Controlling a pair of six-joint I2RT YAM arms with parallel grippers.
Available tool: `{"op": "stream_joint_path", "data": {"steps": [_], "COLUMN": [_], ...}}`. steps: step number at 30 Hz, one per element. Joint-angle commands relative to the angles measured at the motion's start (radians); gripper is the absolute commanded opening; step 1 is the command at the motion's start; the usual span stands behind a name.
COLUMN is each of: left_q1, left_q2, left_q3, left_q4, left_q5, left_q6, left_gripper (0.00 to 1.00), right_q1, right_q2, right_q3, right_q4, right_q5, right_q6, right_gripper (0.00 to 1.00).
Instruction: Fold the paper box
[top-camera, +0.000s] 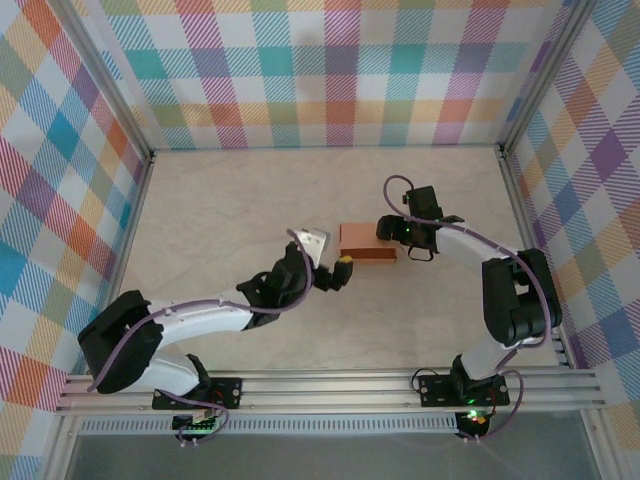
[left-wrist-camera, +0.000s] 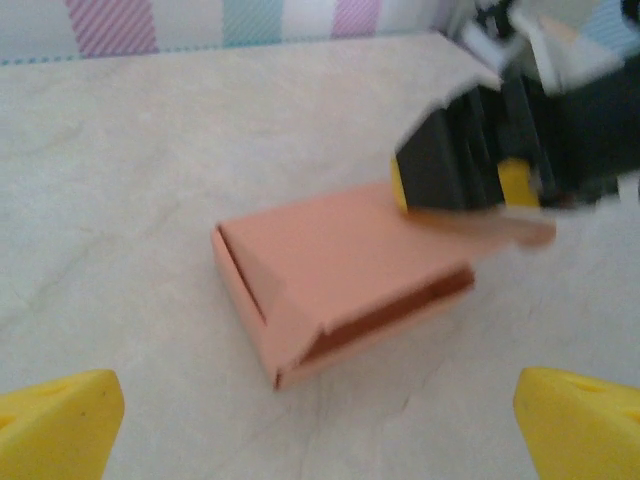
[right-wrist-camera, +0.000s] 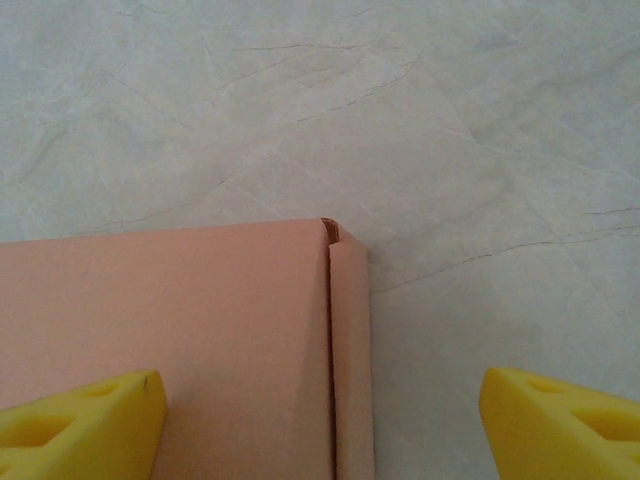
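Both elbows bent; left claw (top-camera: 338, 268), right claw (top-camera: 392, 238) flank paper box (top-camera: 362, 243).

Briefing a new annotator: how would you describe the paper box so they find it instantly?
Start at the pale marbled table inside the plaid walls. Near its middle lies the paper box, between the left gripper and right gripper: flat salmon-orange card against their black and yellow.

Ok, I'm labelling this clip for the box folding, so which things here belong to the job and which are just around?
Part of the job:
- paper box, salmon-orange
- left gripper, open, facing the box
- right gripper, open, straddling the box's edge

Just around:
- table
- checked walls
- aluminium rail carrying the arm bases
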Motion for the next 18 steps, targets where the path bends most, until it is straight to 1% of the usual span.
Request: {"op": "stream_joint_path", "data": {"steps": [1,3,5,10,13,15,18], "left_q1": [0.093,0.133,0.155,0.187,0.188,0.188,0.187], "left_q2": [0.033,0.102,0.177,0.329,0.405,0.432,0.452], "left_q3": [0.128,0.221,0.301,0.428,0.490,0.498,0.487], "left_q4": [-0.213,-0.343,-0.417,-0.471,-0.516,-0.522,-0.516], "left_q5": [0.036,0.034,0.040,0.138,0.149,0.153,0.163], "left_q6": [-0.153,-0.218,-0.234,-0.233,-0.238,-0.255,-0.273], "left_gripper": [1.00,0.99,0.98,0.98,0.97,0.91,0.77], "right_q1": [-0.003,-0.003,-0.003,-0.003,-0.003,-0.003,-0.004], "right_q2": [0.009,0.015,0.022,0.028,0.028,0.028,0.029], "right_q3": [0.000,-0.003,-0.008,-0.021,-0.019,-0.020,-0.022], "right_q4": [0.014,0.011,0.013,0.015,0.010,0.008,0.008], "right_q5": [-0.044,-0.050,-0.050,-0.050,-0.053,-0.057,-0.064], "right_q6": [-0.012,-0.013,-0.010,-0.013,-0.017,-0.016,-0.010], "right_gripper": [0.81,0.81,0.81,0.81,0.81,0.82,0.83]}}
